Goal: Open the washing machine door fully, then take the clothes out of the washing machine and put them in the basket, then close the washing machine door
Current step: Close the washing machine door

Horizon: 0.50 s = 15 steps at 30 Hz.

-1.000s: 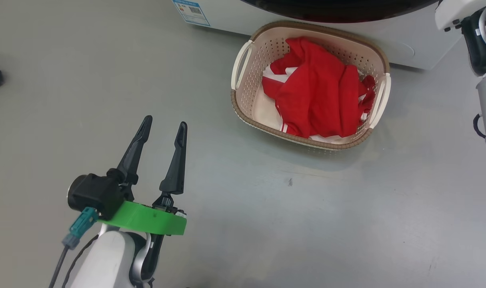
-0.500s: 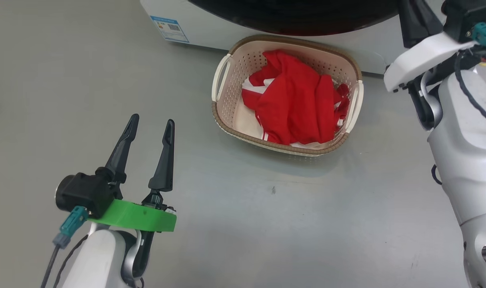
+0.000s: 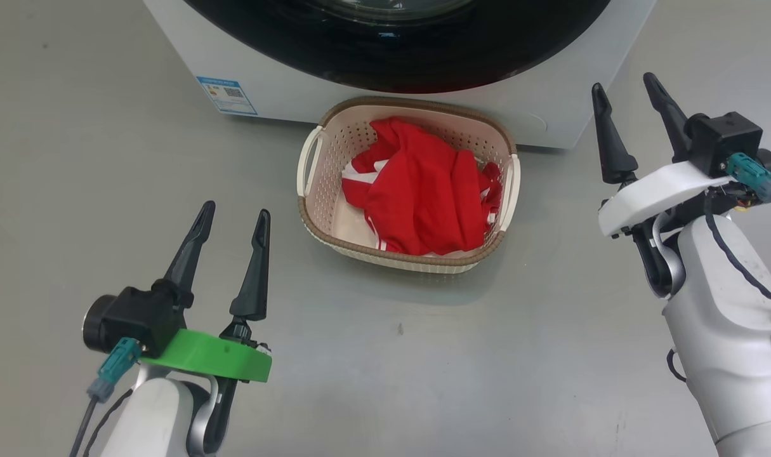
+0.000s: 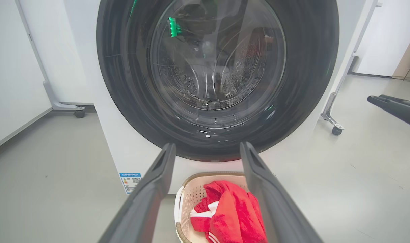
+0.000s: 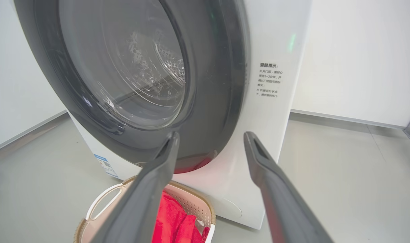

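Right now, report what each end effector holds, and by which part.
Nothing held: the left end effector and right end effector are open and empty; the clothes lie in the basket.

Washing machine door [image 3: 423, 57] top off-frame.

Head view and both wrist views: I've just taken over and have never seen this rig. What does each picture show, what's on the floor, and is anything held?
It is a two-armed wheeled robot. The head view looks down from its head: the left gripper is lower left, the right gripper at the right, both open and empty. Each wrist view looks along that arm's own two dark fingers towards the washing machine, whose black door looks shut. On the grey floor in front of it stands the basket with the red clothes inside.
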{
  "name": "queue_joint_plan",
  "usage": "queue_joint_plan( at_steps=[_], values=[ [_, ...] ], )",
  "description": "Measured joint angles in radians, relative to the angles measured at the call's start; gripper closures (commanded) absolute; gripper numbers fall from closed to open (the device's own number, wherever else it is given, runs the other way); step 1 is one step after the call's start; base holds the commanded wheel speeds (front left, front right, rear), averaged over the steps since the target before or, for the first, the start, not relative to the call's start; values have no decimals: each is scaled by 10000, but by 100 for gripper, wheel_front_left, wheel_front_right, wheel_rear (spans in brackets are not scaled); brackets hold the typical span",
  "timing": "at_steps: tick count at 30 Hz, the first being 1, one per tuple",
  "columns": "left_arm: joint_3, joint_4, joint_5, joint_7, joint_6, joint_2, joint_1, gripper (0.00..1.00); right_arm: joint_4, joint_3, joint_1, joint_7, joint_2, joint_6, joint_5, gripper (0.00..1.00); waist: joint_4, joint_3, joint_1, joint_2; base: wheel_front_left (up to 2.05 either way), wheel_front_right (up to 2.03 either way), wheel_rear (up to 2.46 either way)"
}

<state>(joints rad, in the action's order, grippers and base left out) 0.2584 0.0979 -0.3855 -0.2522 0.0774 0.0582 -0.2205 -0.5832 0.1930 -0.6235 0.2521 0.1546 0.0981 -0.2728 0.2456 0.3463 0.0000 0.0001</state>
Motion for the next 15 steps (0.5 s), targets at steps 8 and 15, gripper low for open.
queue_joint_plan(
  at_steps=[8,15],
  values=[
    [-10,261,6,0,27,140,413,0,966,-500,1554,0,-59,-316,-10,0,-430,-682,0,-1,0,0,0],
    [-8,466,6,0,27,180,863,0,1764,-731,2927,0,-295,-579,-12,0,-798,-1309,0,-1,0,0,0]
  ],
)
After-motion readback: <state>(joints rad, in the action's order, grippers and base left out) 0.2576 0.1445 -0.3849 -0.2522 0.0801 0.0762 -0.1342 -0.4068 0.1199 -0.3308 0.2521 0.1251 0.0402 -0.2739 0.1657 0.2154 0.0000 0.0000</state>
